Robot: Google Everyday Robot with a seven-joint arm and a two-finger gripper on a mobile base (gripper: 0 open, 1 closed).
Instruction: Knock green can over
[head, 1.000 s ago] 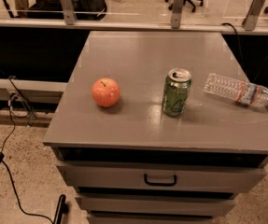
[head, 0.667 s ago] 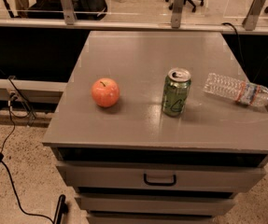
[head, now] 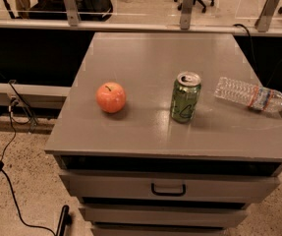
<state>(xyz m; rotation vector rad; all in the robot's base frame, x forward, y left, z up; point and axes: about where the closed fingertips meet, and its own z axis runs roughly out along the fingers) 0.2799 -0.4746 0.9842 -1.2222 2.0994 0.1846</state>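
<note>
Grey cabinet top [head: 145,58] | green can [head: 185,97] upright between apple [head: 111,97] and lying bottle [head: 251,95] | hand out of frame, grip unknown

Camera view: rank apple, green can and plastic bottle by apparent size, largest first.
1. plastic bottle, lying down.
2. green can, upright.
3. apple, as wide as the can, shorter.
The gripper is not in view.
</note>
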